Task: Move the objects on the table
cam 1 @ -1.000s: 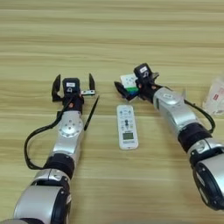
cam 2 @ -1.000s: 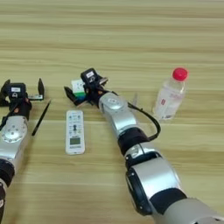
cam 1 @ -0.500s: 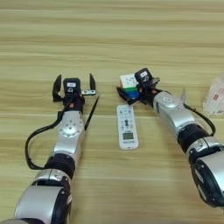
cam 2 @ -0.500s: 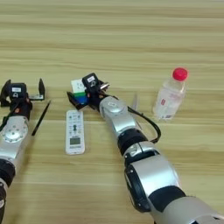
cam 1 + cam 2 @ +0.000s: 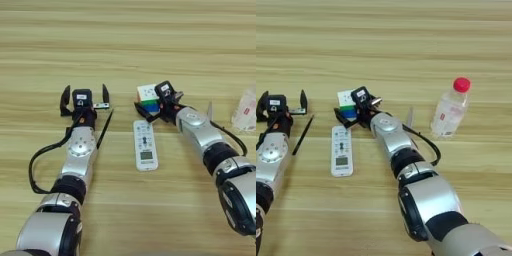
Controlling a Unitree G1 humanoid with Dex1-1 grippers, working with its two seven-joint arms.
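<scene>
The right gripper [image 5: 148, 106] now sits a little lower than a second ago, and the multicoloured puzzle cube [image 5: 148, 96] has its white face upward. The gripper's two black fingers are open around the cube, one low at its left edge, one at its right. Just below the cube lies one white remote control [image 5: 145, 144], lengthwise toward the robot, unmoved. One clear plastic bottle [image 5: 449, 109] with a red cap stands upright well to the right of the right arm. The left gripper [image 5: 84, 95] hovers above the table [image 5: 128, 45] where it was, fingers spread wide apart. One thin dark stick [image 5: 104, 129] lies slanted just beside the left arm.
</scene>
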